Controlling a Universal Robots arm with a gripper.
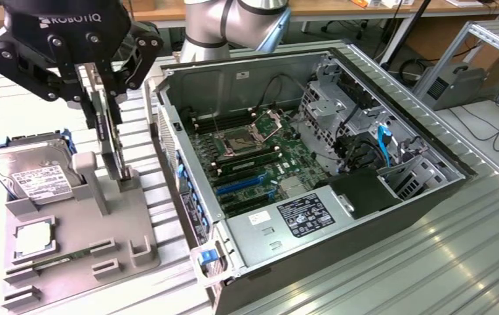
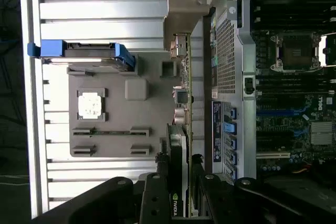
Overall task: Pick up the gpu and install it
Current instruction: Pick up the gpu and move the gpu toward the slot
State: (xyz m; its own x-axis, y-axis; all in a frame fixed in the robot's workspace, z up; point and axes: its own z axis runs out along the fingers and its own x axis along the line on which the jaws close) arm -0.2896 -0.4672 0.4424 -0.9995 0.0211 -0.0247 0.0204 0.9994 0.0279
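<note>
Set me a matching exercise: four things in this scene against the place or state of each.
1 gpu
2 hard drive
3 square chip
4 computer case

a open, motherboard showing
b flat in a recess of the grey tray
c upright between the jaws
d tilted, blue rails on its sides

Pairs: 1-c, 2-d, 3-b, 4-a

Black linkage jaws, white ROBOTIQ lettering (image 1: 71, 20), silver pivot bolts (image 1: 57, 41), silvery-grey arm (image 1: 210, 29)
</note>
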